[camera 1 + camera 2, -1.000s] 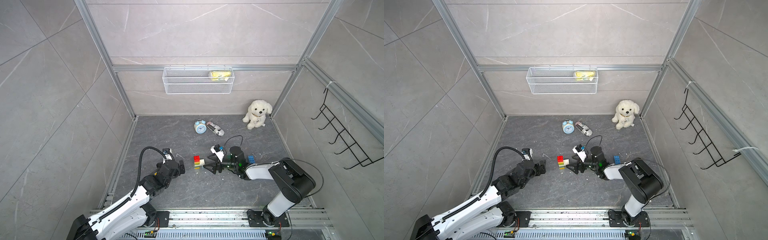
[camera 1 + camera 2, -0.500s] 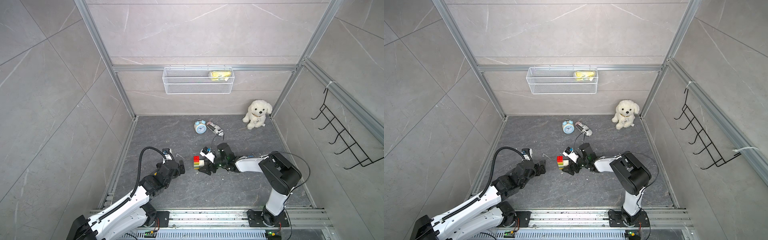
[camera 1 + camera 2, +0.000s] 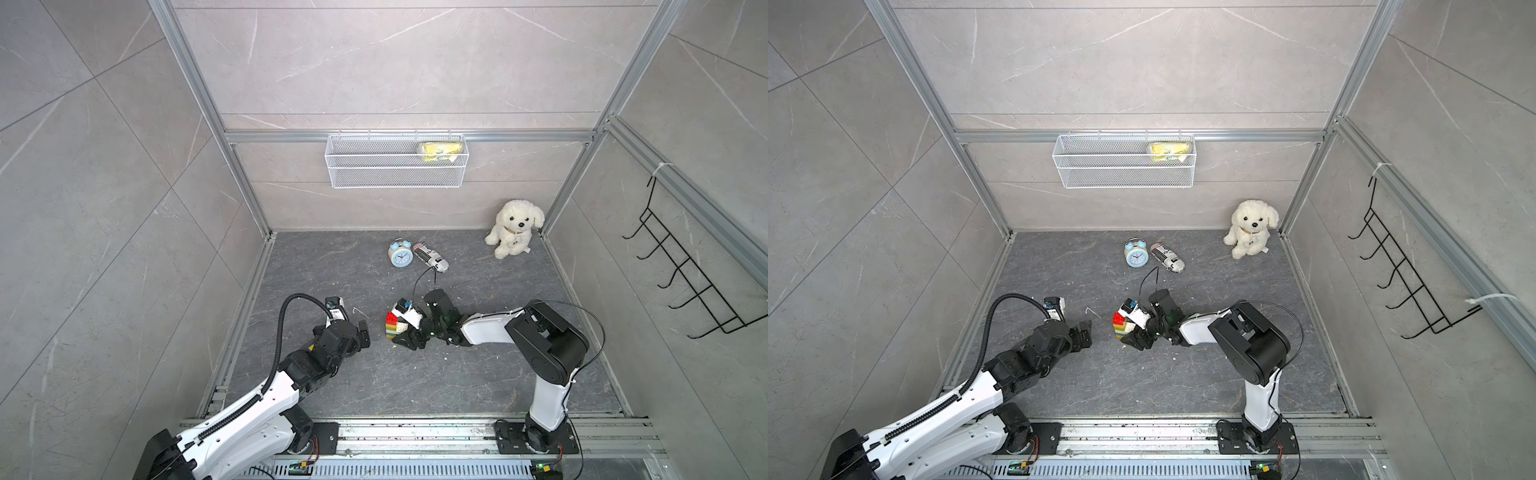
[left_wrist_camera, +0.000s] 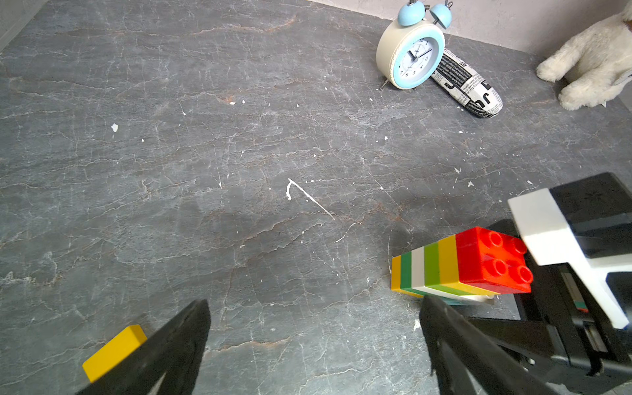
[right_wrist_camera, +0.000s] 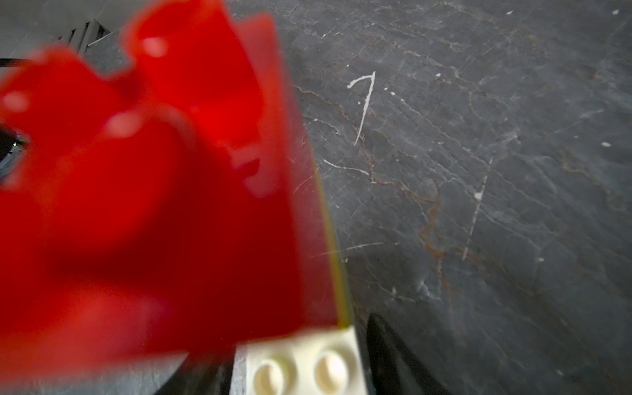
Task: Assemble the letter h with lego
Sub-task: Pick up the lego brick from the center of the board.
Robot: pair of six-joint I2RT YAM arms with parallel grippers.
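Leaning against right claw (image 3: 405,332), lego stack (image 3: 392,326), left claw (image 3: 365,334) apart

The lego stack (image 3: 392,326) lies on the floor (image 3: 374,386) at about mid-width, between the two arms. The left gripper (image 3: 360,332) sits to its left, near but apart. The right gripper (image 3: 409,336) is right against its right side. A loose lego brick (image 4: 114,352) lies just beside one finger (image 4: 178,342) of the left gripper.

Farther back stands the alarm clock (image 3: 400,257), with a newsprint pouch (image 3: 430,257) just to its right. The plush dog (image 3: 514,227) sits in the far right corner.

A wire basket (image 3: 395,183) hangs on the far wall (image 3: 415,83), with a packet (image 3: 440,150) in its right end. A hook rack (image 3: 681,270) hangs on the right wall (image 3: 706,166). The mounting rail (image 3: 415,432) runs along the near edge.
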